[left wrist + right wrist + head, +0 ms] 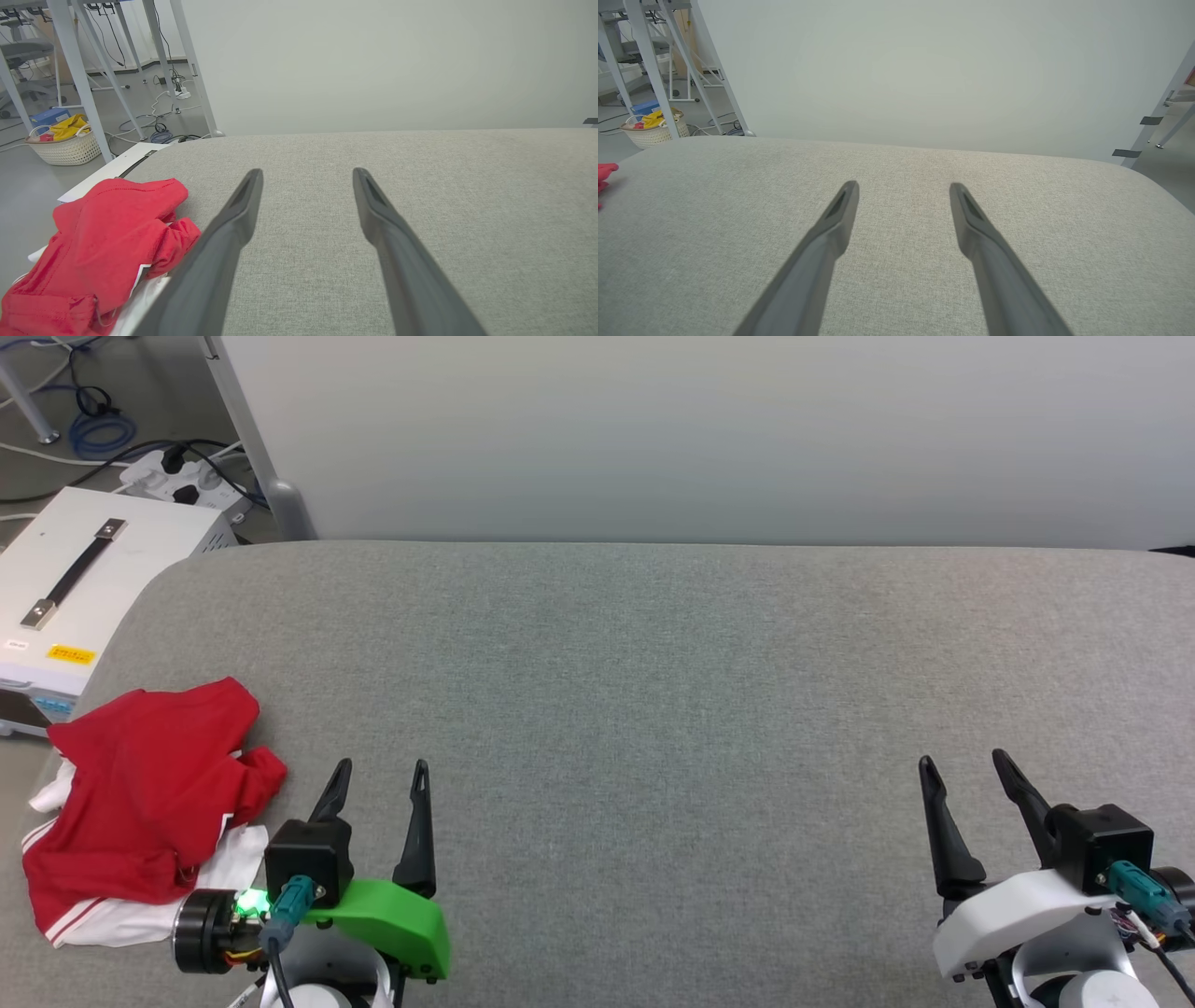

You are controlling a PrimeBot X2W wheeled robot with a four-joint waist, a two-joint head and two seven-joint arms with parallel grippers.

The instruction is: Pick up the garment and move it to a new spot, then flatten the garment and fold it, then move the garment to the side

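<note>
Nearest, two grippers hover at the near edge of the table: the left gripper [382, 767] and the right gripper [963, 761]. Each has its fingers spread wide and holds nothing, probably poised to begin. Just left of the left gripper lies one garment [140, 784], crumpled at the near left corner of the grey table [653, 691], so that arm seems best placed to lift it. Farther left stands one white case [93, 569], and beyond it one basket [65, 147].
</note>
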